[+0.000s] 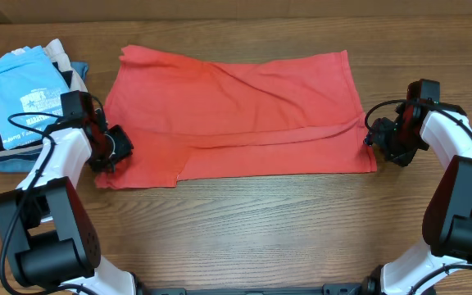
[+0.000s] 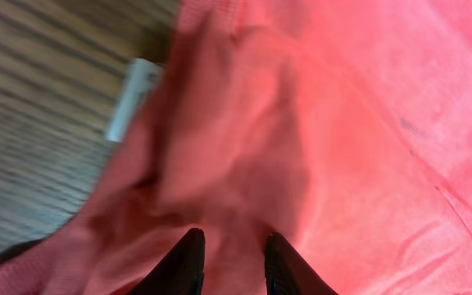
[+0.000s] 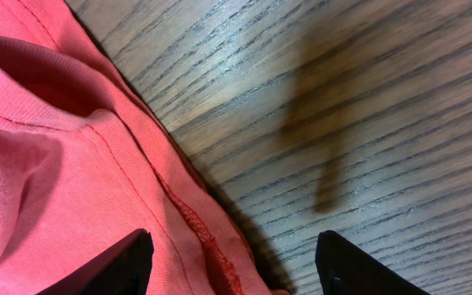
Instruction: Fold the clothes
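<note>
The coral-red T-shirt (image 1: 236,106) lies plain side up across the middle of the table, with a fold line running along its lower part. My left gripper (image 1: 115,152) is at the shirt's lower left corner. In the left wrist view its fingers (image 2: 234,258) are close together with bunched red cloth (image 2: 220,156) below them, and a white label (image 2: 133,98) shows at the cloth's edge. My right gripper (image 1: 373,139) is at the shirt's right edge. In the right wrist view its fingers (image 3: 232,266) are wide apart over the stitched hem (image 3: 195,229), gripping nothing.
A stack of folded garments with a light blue printed T-shirt (image 1: 19,94) on top sits at the far left, close behind my left arm. Bare wooden table (image 1: 244,229) runs along the front and to the right of the shirt (image 3: 367,106).
</note>
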{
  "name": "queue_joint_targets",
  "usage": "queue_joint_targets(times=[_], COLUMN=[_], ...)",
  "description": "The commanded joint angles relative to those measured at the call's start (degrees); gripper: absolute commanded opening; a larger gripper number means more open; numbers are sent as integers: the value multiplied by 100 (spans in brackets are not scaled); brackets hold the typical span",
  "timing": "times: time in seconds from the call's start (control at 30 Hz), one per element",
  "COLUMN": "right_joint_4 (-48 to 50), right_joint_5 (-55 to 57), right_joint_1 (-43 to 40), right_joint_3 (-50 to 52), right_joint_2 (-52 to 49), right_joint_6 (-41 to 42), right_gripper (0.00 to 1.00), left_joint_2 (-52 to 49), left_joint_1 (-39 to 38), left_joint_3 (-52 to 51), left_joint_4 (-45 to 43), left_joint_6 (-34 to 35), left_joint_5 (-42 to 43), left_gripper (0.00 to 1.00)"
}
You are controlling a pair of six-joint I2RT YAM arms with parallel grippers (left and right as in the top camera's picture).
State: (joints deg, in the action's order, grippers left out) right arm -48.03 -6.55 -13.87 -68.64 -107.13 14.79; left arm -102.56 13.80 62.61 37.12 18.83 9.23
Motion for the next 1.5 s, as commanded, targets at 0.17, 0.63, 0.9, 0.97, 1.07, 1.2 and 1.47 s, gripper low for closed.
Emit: queue_joint_targets(times=[0.17,0.63,0.9,0.97,1.07,1.2,1.47], right_joint_4=[13,-13,-37,-35,-33,-28,-11], right_joint_5=[46,44,44,44,46,46,46], right_joint_1=[-4,-4,-4,-4,-4,-4,-4], right_joint_3=[-59,-59,-59,-59,-59,-59,-59], right_joint_2=[7,7,7,7,7,7,7], right_joint_6=[22,22,22,22,20,20,20], right_gripper=[67,68,68,67,68,68,67], left_joint_2=[-39,-39,-39,-39,-39,-39,-39], left_joint_1=[-551,-560,-560,-560,-557,-546,-549], left_joint_3=[83,83,83,90,190,505,640], left_joint_4=[7,140,94,-11,-129,-122,-223], left_joint_6=[-339,-227,-229,-223,-232,-234,-234], left_joint_5=[-310,-817,-815,-754,-595,-584,-734], left_gripper=[25,11,4,4,4,4,4])
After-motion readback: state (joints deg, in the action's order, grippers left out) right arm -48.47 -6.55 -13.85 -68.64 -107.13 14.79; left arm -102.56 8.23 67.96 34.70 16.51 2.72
